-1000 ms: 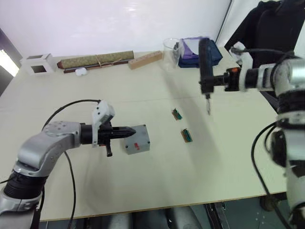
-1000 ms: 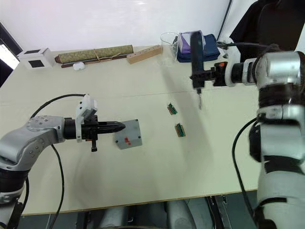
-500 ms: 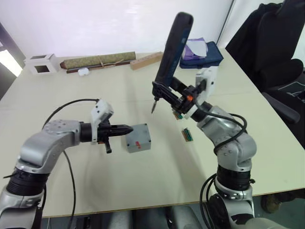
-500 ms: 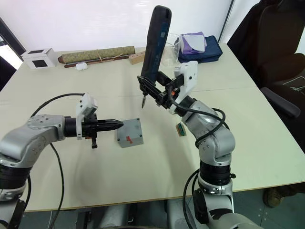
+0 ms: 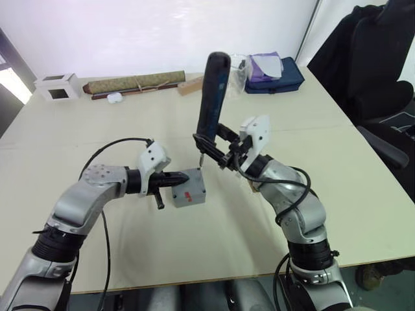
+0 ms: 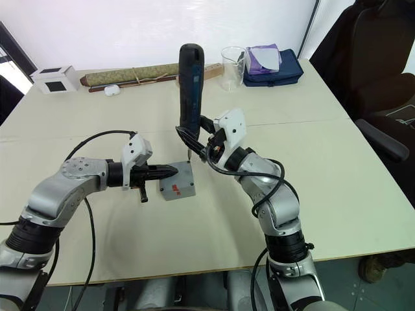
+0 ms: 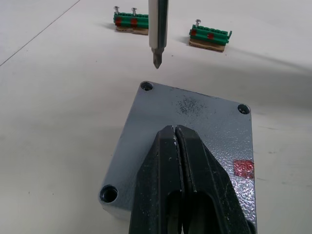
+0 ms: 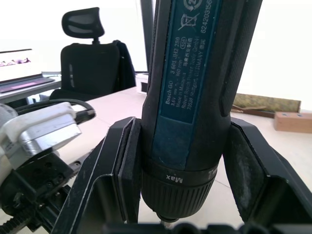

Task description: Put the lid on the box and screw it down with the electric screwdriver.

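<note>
The left gripper (image 7: 176, 134) reached rightward, fingers pressed together; the right gripper (image 8: 185, 161) clamped, forearm angled inward

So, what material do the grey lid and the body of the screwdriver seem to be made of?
The lid looks like cast metal with a grey speckled, slightly glossy paint; its surface is grainy and the corner holes are recessed. The electric screwdriver body seems to be dark blue moulded plastic, smooth and matte, with printed white text; its bit looks like bare steel.

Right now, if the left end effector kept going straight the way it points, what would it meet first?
The lid of the box: the shut left end effector already lies over it, pointing across its top, though actual contact is unclear.
</note>
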`<control>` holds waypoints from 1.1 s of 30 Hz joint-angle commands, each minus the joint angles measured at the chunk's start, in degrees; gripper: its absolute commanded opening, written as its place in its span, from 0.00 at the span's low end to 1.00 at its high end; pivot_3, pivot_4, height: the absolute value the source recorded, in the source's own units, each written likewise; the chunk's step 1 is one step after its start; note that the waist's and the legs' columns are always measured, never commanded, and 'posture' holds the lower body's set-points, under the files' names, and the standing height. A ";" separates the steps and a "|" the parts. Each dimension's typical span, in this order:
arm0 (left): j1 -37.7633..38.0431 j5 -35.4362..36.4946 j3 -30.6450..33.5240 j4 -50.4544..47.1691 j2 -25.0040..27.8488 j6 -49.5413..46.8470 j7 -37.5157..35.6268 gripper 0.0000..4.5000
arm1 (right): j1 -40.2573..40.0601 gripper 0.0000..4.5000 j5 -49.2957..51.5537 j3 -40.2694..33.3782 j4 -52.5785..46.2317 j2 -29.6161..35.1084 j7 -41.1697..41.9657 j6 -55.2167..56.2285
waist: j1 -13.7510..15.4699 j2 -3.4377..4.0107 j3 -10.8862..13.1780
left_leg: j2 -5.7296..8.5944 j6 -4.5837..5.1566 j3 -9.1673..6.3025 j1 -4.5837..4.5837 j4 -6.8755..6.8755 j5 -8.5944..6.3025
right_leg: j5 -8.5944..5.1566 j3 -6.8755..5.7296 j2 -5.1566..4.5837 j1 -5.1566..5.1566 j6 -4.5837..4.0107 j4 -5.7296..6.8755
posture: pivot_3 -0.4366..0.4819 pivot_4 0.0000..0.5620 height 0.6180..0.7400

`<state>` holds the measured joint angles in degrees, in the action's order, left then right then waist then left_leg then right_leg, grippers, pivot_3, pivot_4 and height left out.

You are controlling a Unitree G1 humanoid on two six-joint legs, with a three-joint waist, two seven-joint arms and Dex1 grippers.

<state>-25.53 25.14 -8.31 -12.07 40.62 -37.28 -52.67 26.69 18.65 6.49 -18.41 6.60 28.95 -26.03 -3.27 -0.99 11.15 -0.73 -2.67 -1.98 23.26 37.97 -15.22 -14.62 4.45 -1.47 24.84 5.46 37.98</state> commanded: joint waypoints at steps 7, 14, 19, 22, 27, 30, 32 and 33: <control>1.33 -1.81 -0.48 0.42 0.33 -0.49 -0.19 0.00 | -0.07 0.46 -1.59 1.61 0.97 -0.18 -0.21 5.31 | 0.00 -0.01 0.00 | 0.00 0.00 -0.01 -0.03 0.01 0.00 | 0.00 0.00 0.00 -0.02 0.00 0.00 | 0.48 0.27 1.00; 2.27 -2.14 -0.27 0.29 0.39 -0.23 0.02 0.00 | -0.39 0.46 -1.74 2.26 2.33 -0.61 -0.57 6.68 | 0.00 -0.01 -0.01 | 0.00 0.00 -0.01 -0.08 0.01 0.00 | 0.00 0.00 0.00 -0.08 0.00 0.00 | 0.48 0.27 1.00; 2.63 -2.31 -0.20 0.29 0.41 -0.06 0.09 0.00 | -0.75 0.46 -1.94 2.76 2.65 -0.64 -0.64 6.99 | -0.03 -0.01 -0.01 | -0.01 0.00 -0.01 -0.11 0.00 0.00 | 0.00 0.00 0.01 -0.10 0.00 0.00 | 0.48 0.27 1.00; 2.67 -2.30 -0.19 0.27 0.30 -0.12 0.18 0.00 | -0.83 0.46 -1.98 2.98 2.56 -0.64 -0.63 7.06 | -0.04 -0.01 -0.01 | -0.01 0.00 -0.01 -0.13 0.00 0.00 | 0.00 0.00 0.01 -0.12 0.00 0.00 | 0.48 0.27 1.00; 2.79 -2.49 -0.54 0.57 0.04 0.18 0.13 0.00 | -0.31 0.46 -3.77 4.11 3.44 -0.18 -0.22 9.25 | -0.09 -0.01 -0.01 | -0.01 0.00 -0.01 -0.22 0.00 0.00 | -0.01 0.00 0.01 -0.21 0.00 0.00 | 0.48 0.27 1.00; 2.80 -2.49 -0.56 0.65 0.03 0.20 0.09 0.00 | -0.20 0.46 -4.26 4.84 3.33 0.14 0.32 9.79 | -0.11 -0.01 -0.02 | -0.01 0.00 -0.01 -0.27 0.00 0.00 | -0.01 0.00 0.01 -0.25 0.00 0.00 | 0.48 0.27 1.00; 2.81 -2.53 -0.61 0.71 0.01 0.25 0.08 0.00 | -0.36 0.46 -4.45 5.06 3.34 0.14 0.41 9.91 | -0.13 -0.02 -0.02 | -0.01 0.00 -0.01 -0.32 0.00 0.00 | -0.01 0.00 0.02 -0.30 0.00 0.00 | 0.48 0.27 1.00; 2.80 -2.56 -0.64 0.77 -0.04 0.28 0.10 0.00 | -0.52 0.46 -4.75 5.26 3.36 0.31 0.64 10.23 | -0.13 -0.02 -0.02 | -0.01 0.00 -0.01 -0.35 0.00 0.00 | -0.01 0.00 0.02 -0.32 0.00 0.00 | 0.48 0.27 1.00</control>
<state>-24.21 24.21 -7.72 -12.36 40.48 -36.53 -52.51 25.45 13.96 11.09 -13.23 6.96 29.05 -17.85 -3.40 -1.00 11.13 -0.75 -2.67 -1.99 22.89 37.97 -15.23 -14.63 4.46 -1.46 24.51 5.45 37.98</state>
